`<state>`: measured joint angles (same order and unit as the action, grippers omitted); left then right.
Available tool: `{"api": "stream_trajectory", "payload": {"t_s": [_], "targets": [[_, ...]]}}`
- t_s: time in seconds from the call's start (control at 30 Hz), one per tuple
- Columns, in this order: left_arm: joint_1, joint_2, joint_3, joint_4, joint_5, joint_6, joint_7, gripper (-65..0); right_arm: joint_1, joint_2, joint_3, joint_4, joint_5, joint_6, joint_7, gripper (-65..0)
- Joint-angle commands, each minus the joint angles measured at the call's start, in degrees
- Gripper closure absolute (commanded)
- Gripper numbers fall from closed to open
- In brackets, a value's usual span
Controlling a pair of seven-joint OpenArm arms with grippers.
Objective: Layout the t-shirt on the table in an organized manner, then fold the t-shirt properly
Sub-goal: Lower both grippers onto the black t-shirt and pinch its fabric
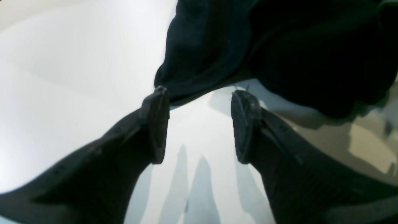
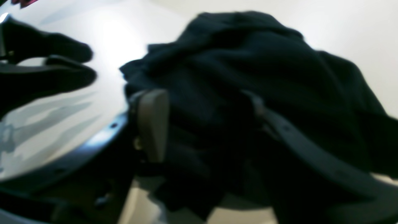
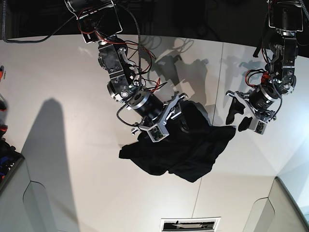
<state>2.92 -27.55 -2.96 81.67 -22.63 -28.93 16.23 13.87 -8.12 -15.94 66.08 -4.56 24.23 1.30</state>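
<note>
My left pincer (image 1: pixel 200 124) agape beside the crumpled t-shirt (image 3: pixel 183 150); my right pincer (image 2: pixel 205 124) astride its cloth, grip unclear.

plain black t-shirt (image 3: pixel 186 147) on a white table (image 3: pixel 72 183), black fingers (image 1: pixel 155 124)

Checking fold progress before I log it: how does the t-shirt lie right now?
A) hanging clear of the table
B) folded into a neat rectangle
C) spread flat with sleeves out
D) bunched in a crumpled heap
D: in the base view the t-shirt is a rumpled, uneven heap on the table, with no sleeves laid out.
</note>
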Motion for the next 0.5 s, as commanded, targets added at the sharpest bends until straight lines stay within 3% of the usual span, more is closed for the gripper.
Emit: {"api": "stream_trajectory", "payload": {"t_s": [0.0,0.07,0.13,0.37,0.47], "targets": [[-1.0,-0.4,-0.4,0.7,-0.7,0.0,-1.4,-34.6,1.1,-0.6,-0.8,0.9,-0.1,0.4,1.7,-23.2],[-1.0,0.1,-0.4,0.7,-0.7,0.0,-1.4,-34.6,1.2,-0.6,-2.2,0.9,-1.6,0.4,1.6,-12.1],[-0.9,0.4,-0.4,0.7,-0.7,0.0,-1.4,-34.6,1.2,-0.6,-3.4,0.9,-2.8,0.0,1.7,-6.6],[-0.8,0.4,-0.4,0.7,-1.4,0.0,-0.2,-34.6,1.2,-0.6,-3.9,0.9,-5.5,-1.1,1.7,-7.6],[-0.8,0.4,-0.4,0.7,-3.5,0.0,1.2,-34.6,1.2,-0.6,-4.0,0.9,-5.5,-3.0,1.7,-14.3]]}}
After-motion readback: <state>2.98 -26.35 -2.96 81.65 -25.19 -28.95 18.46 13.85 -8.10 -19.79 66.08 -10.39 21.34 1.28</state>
